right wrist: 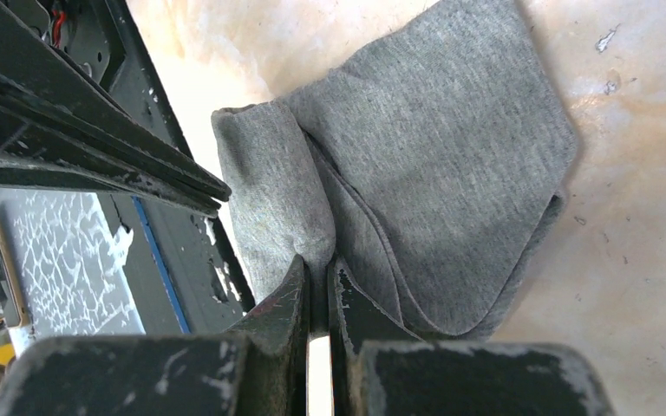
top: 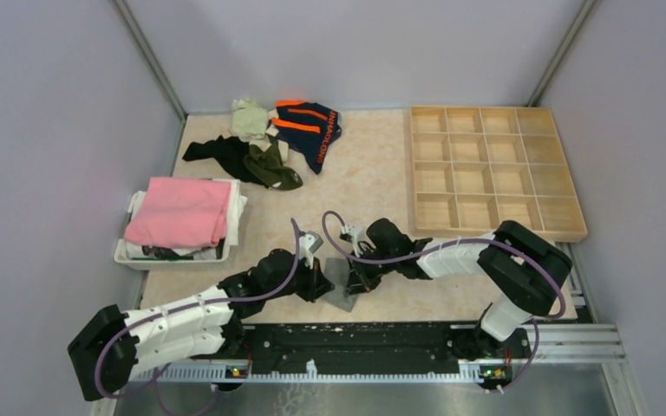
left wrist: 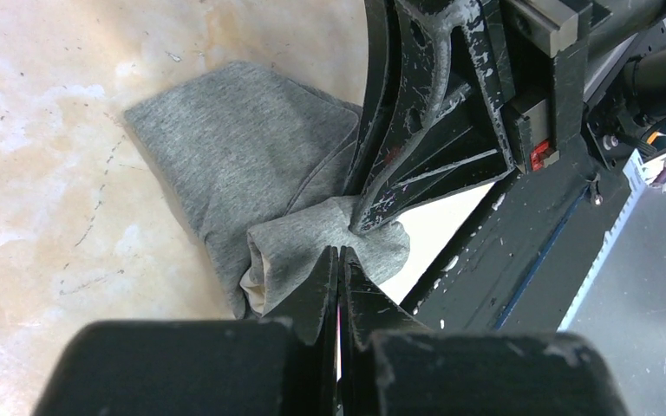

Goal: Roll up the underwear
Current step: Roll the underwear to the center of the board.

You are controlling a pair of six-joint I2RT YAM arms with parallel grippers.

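The grey underwear (top: 343,295) lies at the near table edge between my two grippers. In the left wrist view it (left wrist: 234,156) is spread flat with its near end rolled into a small tube. My left gripper (left wrist: 340,253) is shut on nothing, with its tips near that rolled end. My right gripper (right wrist: 316,264) is shut on a fold of the same grey underwear (right wrist: 451,147), beside the rolled part. The two grippers face each other, tips close together. In the top view the left gripper (top: 319,282) is left of the cloth and the right gripper (top: 360,276) is right of it.
More underwear lies in a pile at the back left: a navy pair with orange stripes (top: 308,126), an olive pair (top: 273,166) and a dark pair (top: 212,152). A white basket (top: 126,251) holds a folded pink cloth (top: 182,212). A wooden compartment tray (top: 494,169) stands at the right.
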